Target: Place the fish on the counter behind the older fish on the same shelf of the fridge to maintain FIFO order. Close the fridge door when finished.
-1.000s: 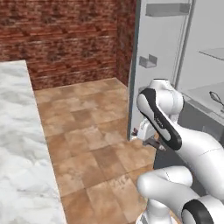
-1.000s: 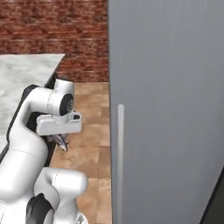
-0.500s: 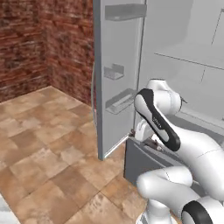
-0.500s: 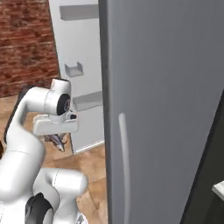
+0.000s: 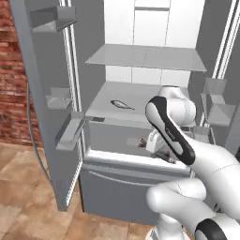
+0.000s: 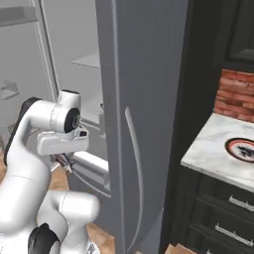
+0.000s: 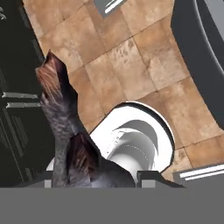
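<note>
Gripper: pinched shut on the fish, which is carried low in front of the fridge so it can be lifted inside.
Fish: held by the body, tail fin sticking out past the fingers.
Older fish: lying near the front edge of the shelf, leaving room behind it.
Fridge doors: both swung open, so the shelf is reachable.
Counter: seen to the right, past the door.
</note>
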Controlling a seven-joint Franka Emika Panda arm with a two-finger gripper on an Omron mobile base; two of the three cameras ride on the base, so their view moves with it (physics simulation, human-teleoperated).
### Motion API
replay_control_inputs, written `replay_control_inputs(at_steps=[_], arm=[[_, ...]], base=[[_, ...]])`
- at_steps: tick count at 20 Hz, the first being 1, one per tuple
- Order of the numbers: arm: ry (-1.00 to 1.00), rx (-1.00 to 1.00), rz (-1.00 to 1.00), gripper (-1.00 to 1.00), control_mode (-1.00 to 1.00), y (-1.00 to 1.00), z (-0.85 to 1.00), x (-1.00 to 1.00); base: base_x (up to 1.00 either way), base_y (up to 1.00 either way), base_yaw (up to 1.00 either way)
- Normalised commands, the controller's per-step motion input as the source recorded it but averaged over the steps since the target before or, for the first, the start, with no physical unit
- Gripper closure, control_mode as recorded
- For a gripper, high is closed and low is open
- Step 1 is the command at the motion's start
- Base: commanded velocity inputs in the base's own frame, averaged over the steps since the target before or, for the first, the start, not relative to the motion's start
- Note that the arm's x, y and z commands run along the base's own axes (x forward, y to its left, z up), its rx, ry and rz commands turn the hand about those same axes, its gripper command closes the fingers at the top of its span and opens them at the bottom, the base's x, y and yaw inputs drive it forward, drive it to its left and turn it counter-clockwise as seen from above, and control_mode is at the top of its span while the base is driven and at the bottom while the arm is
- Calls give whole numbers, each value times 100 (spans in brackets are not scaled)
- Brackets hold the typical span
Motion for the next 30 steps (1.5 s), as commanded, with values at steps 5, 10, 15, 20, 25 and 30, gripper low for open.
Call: replay_control_inputs(at_steps=[5, 10, 15, 20, 25, 30], arm=[[0, 0, 0, 100, 100, 0, 0, 0], [0, 0, 0, 100, 100, 0, 0, 0], [0, 0, 0, 100, 100, 0, 0, 0], [0, 0, 0, 100, 100, 0, 0, 0], [0, 0, 0, 100, 100, 0, 0, 0], [-29, 0, 10, 100, -100, -3, -15, 6]], base=[[54, 78, -55], [60, 43, -47], [61, -29, -31], [74, -4, -17], [90, 0, -4], [36, -3, 5]])
